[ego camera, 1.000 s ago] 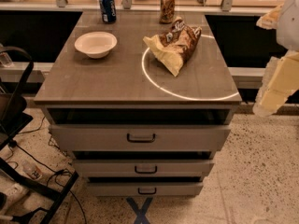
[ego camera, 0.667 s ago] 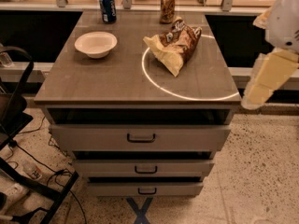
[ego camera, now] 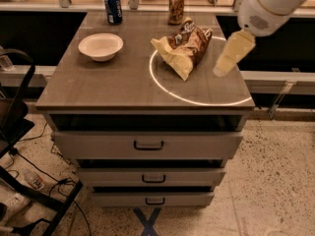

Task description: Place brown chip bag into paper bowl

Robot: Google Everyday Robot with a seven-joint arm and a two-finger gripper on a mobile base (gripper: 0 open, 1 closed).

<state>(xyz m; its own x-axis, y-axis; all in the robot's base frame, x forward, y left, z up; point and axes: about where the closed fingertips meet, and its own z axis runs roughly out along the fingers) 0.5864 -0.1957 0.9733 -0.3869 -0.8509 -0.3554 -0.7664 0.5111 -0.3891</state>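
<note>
The brown chip bag [ego camera: 184, 47] lies crumpled on the cabinet top, right of centre, its pale yellow-tan end pointing towards the front. The off-white paper bowl [ego camera: 101, 46] sits empty on the left part of the top, apart from the bag. My gripper [ego camera: 224, 65] hangs from the white arm at the upper right, just right of the bag and a little above the top, holding nothing.
A blue can [ego camera: 112, 7] stands at the back left and a brown drink can [ego camera: 176, 7] at the back centre. A bright light ring [ego camera: 197, 100] marks the right half of the cabinet top [ego camera: 88, 90]. Drawers below; a black frame [ego camera: 19, 132] stands at left.
My arm and gripper have moved left and inward from beyond the cabinet's right edge to over the top beside the chip bag. Bag, bowl and cans have not moved.
</note>
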